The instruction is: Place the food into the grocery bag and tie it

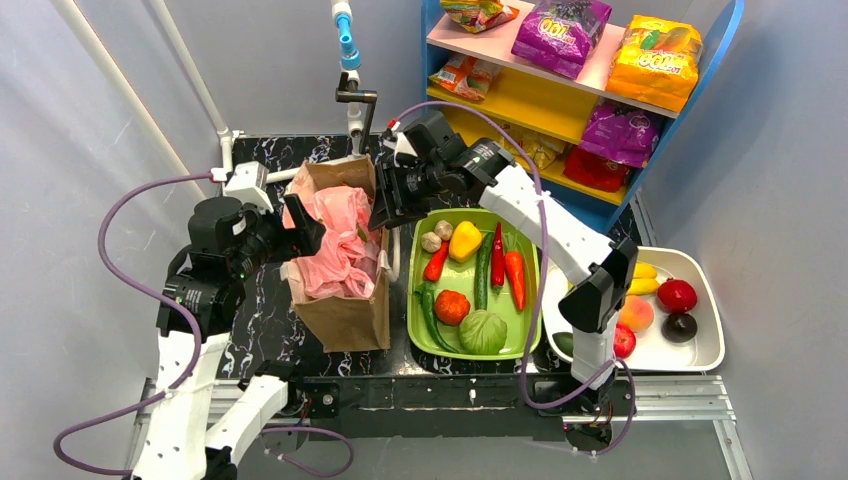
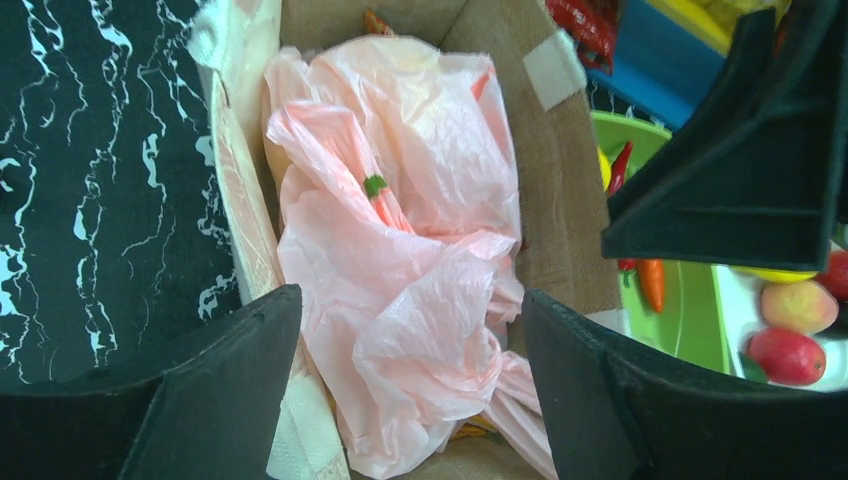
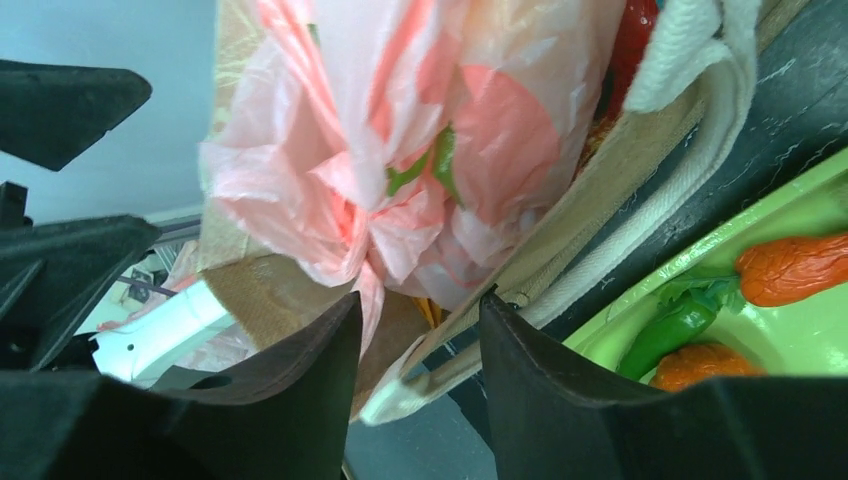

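A black, white-veined marble-look table (image 1: 255, 330) sits between plain grey walls. Nearest on it stands a stiff brown bag (image 1: 345, 322), mouth up. Stuffed into it is the thin, crinkly, translucent pink plastic grocery bag (image 1: 340, 250), a crumpled mass whose long axis runs near to far. An orange vegetable with a green stalk (image 2: 376, 190) shows through its film. The left claw (image 1: 302, 237) hangs at the pink bag's left side, fingers wide apart. The right claw (image 1: 385, 213) is at the brown bag's right rim, fingers apart, with a pink tail in the gap. Just beside lie a glossy green tray (image 1: 462, 275) of vegetables (image 1: 515, 278) and a white tray (image 1: 700, 352) of fruit (image 1: 677, 295). Beyond them, shiny snack packets (image 1: 655, 60) rest on a blue-and-yellow shelf (image 1: 500, 97).
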Robot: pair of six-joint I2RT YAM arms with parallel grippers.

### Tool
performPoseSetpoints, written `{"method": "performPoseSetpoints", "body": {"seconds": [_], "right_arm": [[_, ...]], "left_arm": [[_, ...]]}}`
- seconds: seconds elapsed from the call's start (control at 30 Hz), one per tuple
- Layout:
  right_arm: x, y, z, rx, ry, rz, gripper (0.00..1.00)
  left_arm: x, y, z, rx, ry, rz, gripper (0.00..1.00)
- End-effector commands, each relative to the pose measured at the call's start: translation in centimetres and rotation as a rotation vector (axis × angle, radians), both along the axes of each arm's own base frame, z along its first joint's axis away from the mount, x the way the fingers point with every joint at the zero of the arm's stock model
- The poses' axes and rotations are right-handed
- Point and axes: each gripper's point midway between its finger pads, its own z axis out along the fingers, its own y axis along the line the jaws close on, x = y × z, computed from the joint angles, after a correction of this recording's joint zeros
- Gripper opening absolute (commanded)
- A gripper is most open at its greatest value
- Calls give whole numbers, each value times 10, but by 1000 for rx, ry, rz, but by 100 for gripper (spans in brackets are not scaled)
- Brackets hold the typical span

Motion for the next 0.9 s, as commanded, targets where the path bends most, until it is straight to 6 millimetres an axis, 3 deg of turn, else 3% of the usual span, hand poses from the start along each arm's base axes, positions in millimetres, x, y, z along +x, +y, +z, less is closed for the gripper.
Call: {"method": "performPoseSetpoints", "body": {"seconds": [0.0,0.1,0.2,0.37,0.6,0.87], "right_arm": [[-10,-19,77,116,-181,5,57],[-13,-33,100,144,-266,-1,67],[-18,-48,119,169,-347,-12,77],[-24,-84,132,162,-432,-103,80],[-47,-151,121,126,-507,-232,92],[-70,-217,88,100,-502,-418,97]], "left_arm": [[-3,10,28,58,-61,11,85],[-4,15,44,88,-108,21,98],[-3,21,58,123,-151,33,98],[2,31,79,166,-218,67,98],[9,32,86,172,-248,76,98],[19,27,81,131,-250,87,98]]}}
